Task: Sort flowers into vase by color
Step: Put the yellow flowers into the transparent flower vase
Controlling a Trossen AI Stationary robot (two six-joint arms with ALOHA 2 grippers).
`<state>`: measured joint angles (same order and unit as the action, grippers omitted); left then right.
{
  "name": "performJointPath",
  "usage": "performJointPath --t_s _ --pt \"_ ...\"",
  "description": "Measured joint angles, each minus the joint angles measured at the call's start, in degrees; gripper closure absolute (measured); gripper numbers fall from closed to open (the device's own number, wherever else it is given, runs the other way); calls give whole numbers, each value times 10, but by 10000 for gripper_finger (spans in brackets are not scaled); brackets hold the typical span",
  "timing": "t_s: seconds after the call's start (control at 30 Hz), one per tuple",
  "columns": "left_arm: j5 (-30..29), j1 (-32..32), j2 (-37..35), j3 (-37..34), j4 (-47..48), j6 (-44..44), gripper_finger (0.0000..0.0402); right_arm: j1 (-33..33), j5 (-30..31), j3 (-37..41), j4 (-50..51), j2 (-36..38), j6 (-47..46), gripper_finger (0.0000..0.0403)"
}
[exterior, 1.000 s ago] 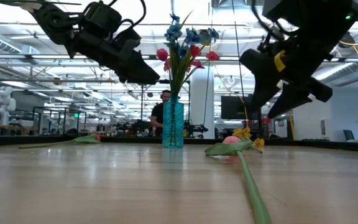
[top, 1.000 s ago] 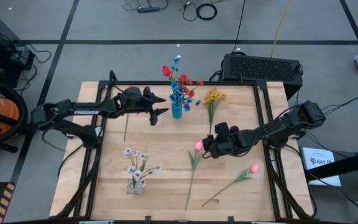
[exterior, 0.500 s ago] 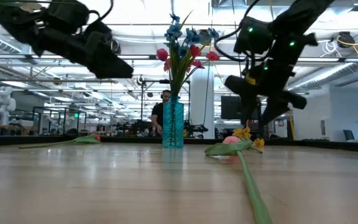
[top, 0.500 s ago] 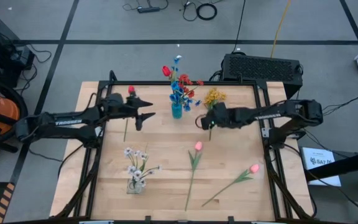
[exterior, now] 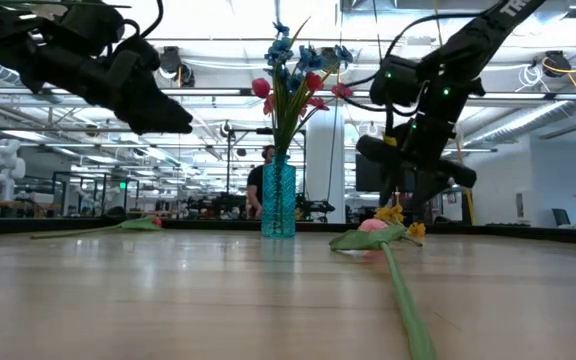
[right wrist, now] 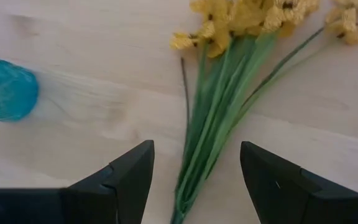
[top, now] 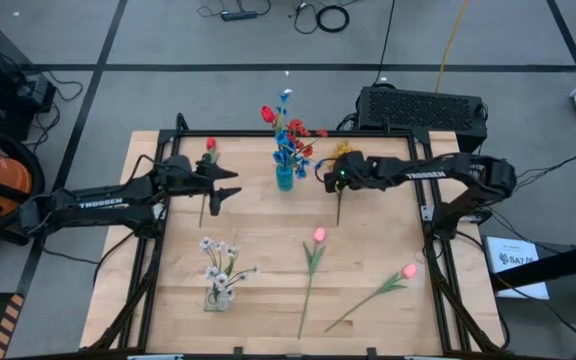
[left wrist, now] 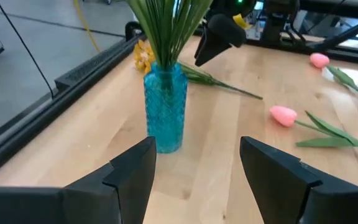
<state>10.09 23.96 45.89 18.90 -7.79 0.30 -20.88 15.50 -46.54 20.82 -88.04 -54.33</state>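
A blue vase (top: 284,178) near the far edge holds red and blue flowers. A clear vase (top: 214,297) at the near left holds white ones. A yellow spray (top: 343,158), two pink tulips (top: 318,235) (top: 409,271) and a red flower (top: 209,145) lie flat on the table. My right gripper (top: 322,172) hovers open over the yellow spray's stems (right wrist: 213,134), just right of the blue vase (right wrist: 5,87). My left gripper (top: 233,182) is open in the air left of the blue vase (left wrist: 165,106), beside the red flower's stem.
A black box (top: 423,108) stands beyond the table's far right corner. The table's raised frame (top: 424,190) runs along its sides. Bare wood lies between the clear vase and the pink tulips. In the low view a person (exterior: 260,185) shows far behind the blue vase.
My right gripper has travelled from the middle pink tulip toward the far edge and now hangs over the yellow spray beside the blue vase, its arm swung level and pointing left. My left gripper has drawn back from the blue vase toward the table's left.
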Motion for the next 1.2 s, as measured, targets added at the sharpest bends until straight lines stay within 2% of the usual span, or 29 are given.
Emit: performJointPath --t_s 0.17,0.3,0.53,0.77,0.87,1.03,1.2 --pt "0 -5 1 0 5 0 162 -8 -7 -17 25 -31 12 172" --pt "0 -8 1 0 6 0 162 -9 -7 -73 55 -87 34 172" --pt "0 -9 1 0 13 -15 162 -9 8 -172 167 -193 55 172" --pt "0 -9 1 0 28 -15 162 -11 7 -170 174 -211 57 182" --pt "-8 -9 1 0 28 -15 162 -11 6 -166 181 -209 55 213" --pt "-14 -9 1 0 28 -15 162 -4 15 -162 185 -209 56 299" --pt "-14 -9 1 0 28 -15 162 36 100 -157 223 -201 37 382"
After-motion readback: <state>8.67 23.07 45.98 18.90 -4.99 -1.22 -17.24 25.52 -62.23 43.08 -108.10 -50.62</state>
